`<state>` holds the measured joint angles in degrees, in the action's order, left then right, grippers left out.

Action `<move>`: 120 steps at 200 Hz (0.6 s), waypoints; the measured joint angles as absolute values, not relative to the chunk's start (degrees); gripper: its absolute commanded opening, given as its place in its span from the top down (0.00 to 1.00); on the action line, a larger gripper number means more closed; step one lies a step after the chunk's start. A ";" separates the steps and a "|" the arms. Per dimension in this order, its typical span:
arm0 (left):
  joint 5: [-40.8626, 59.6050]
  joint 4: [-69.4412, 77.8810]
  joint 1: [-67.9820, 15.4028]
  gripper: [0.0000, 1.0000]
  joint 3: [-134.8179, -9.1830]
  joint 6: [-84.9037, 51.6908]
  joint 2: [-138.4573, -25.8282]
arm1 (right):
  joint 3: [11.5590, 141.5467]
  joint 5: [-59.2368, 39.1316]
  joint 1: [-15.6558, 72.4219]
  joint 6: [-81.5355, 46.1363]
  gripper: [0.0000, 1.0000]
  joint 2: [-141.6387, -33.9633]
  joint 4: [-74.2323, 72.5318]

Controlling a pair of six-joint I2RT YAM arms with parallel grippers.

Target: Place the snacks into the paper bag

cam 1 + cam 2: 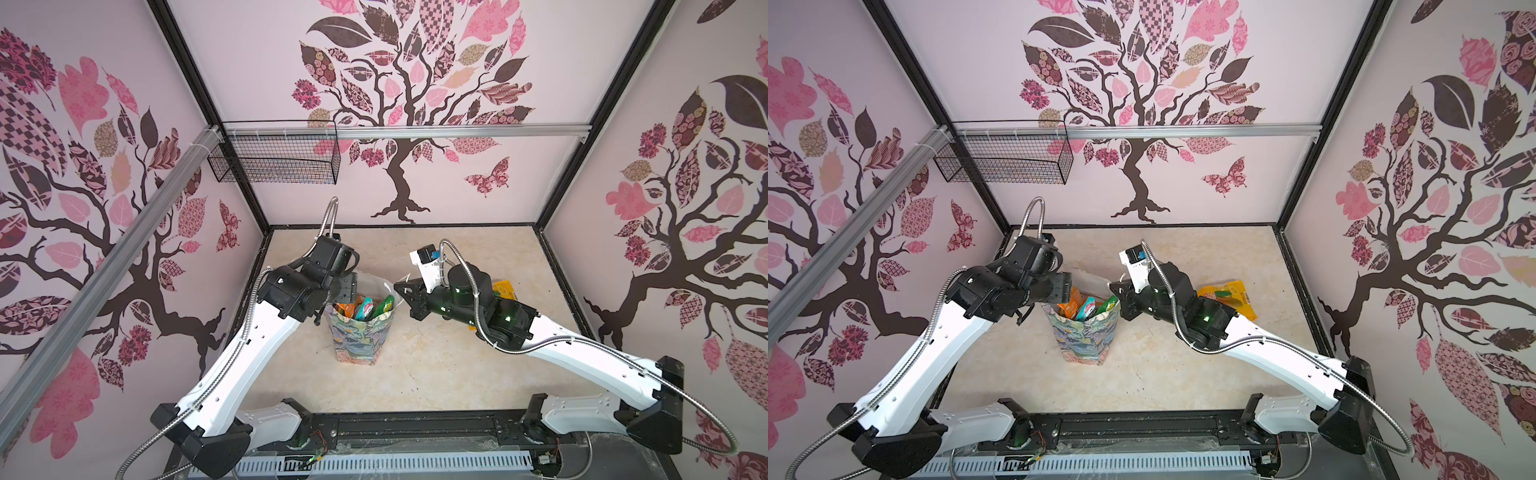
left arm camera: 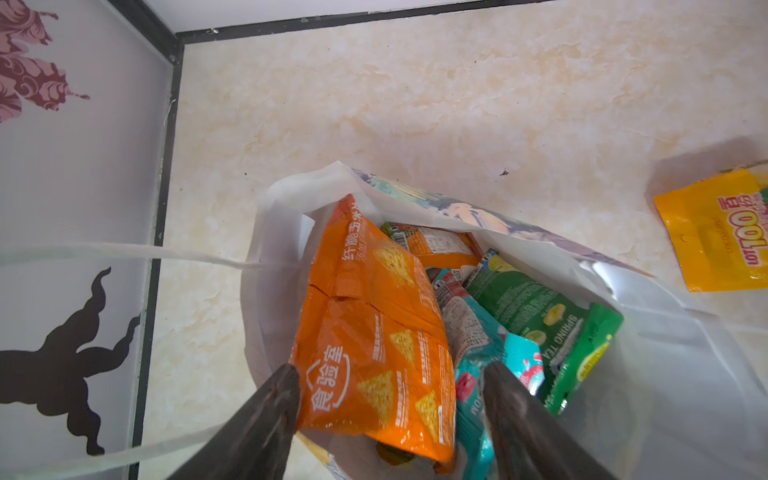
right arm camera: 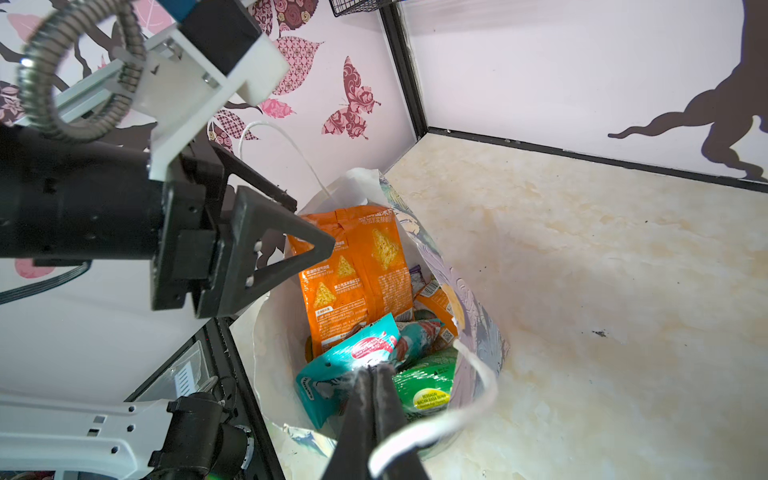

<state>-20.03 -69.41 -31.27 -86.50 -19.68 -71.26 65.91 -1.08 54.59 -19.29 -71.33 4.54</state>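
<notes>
Blue-green print bag (image 1: 358, 345) upright on table (image 1: 436, 374), white inside, full of glossy orange, teal, green snacks (image 2: 374, 332), yellow packet (image 1: 1233, 297) lying nearby, left gripper (image 2: 391, 368) jaws wide over them, right gripper (image 3: 374, 372) jaws closed at bag rim

Bright, diffuse light; soft shadows; fisheye bowing at top-view edges; wrist-view foregrounds blurred.

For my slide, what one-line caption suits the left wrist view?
Open left gripper over the paper bag of snacks; one yellow packet lies outside on the table.
</notes>
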 measured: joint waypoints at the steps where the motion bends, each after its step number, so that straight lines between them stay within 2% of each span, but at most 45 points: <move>1: -20.01 -69.25 -31.11 0.28 -86.32 -19.64 -71.26 | 65.91 -1.06 54.59 -19.29 0.98 -71.33 4.51; 61: -16.86 -64.69 -29.32 0.30 -82.39 -18.48 -71.31 | 65.91 -1.28 54.59 -19.49 0.98 -71.26 3.73; 94: -16.38 -63.35 -28.86 0.42 -82.24 -17.54 -71.59 | 65.91 -1.34 54.59 -19.55 0.98 -71.26 3.66; 120: -16.99 -65.32 -28.75 0.38 -84.20 -16.56 -74.08 | 65.91 -1.39 54.59 -19.57 0.98 -71.29 3.66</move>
<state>-16.99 -65.32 -28.75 -84.20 -16.56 -74.08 65.91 -1.39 54.59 -19.57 -71.29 3.66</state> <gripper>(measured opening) 0.592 0.043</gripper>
